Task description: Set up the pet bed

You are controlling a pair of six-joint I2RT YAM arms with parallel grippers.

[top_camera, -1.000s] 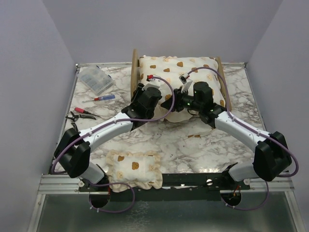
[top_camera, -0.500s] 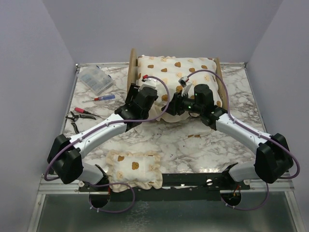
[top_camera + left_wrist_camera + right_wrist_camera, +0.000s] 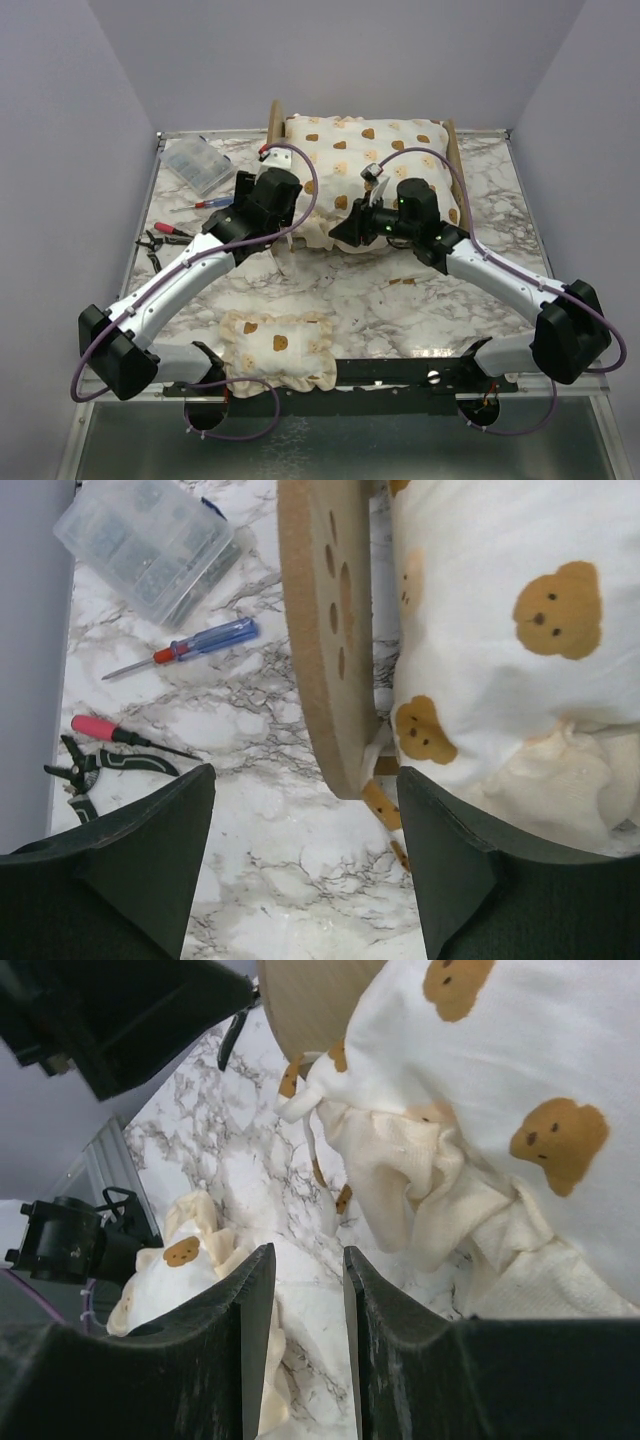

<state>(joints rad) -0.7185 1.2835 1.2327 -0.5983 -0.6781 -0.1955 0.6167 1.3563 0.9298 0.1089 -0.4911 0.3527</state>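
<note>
The pet bed stands at the back of the table, its plywood headboard (image 3: pixel 275 140) (image 3: pixel 320 630) with paw-print cutout on the left and its footboard (image 3: pixel 456 150) on the right. The bear-print cushion (image 3: pixel 370 150) (image 3: pixel 500 600) (image 3: pixel 520 1080) lies on it, its ruffle hanging over the near side. My left gripper (image 3: pixel 270 232) (image 3: pixel 305 860) is open and empty over the marble by the headboard's near corner. My right gripper (image 3: pixel 345 228) (image 3: pixel 310 1340) hovers at the cushion's near ruffle, jaws a little apart with nothing between them. The bed's base is hidden.
The small bear-print pillow (image 3: pixel 278 345) (image 3: pixel 170 1260) lies at the near edge between the arm bases. Left of the bed are a clear plastic parts box (image 3: pixel 198 165) (image 3: pixel 150 545), a blue screwdriver (image 3: pixel 215 203) (image 3: pixel 200 645) and pliers (image 3: pixel 165 235) (image 3: pixel 110 760). Walls enclose three sides.
My left gripper has opened and drawn back to the left, off the cushion's near corner and past the headboard. The right gripper has shifted slightly toward the table's near edge.
</note>
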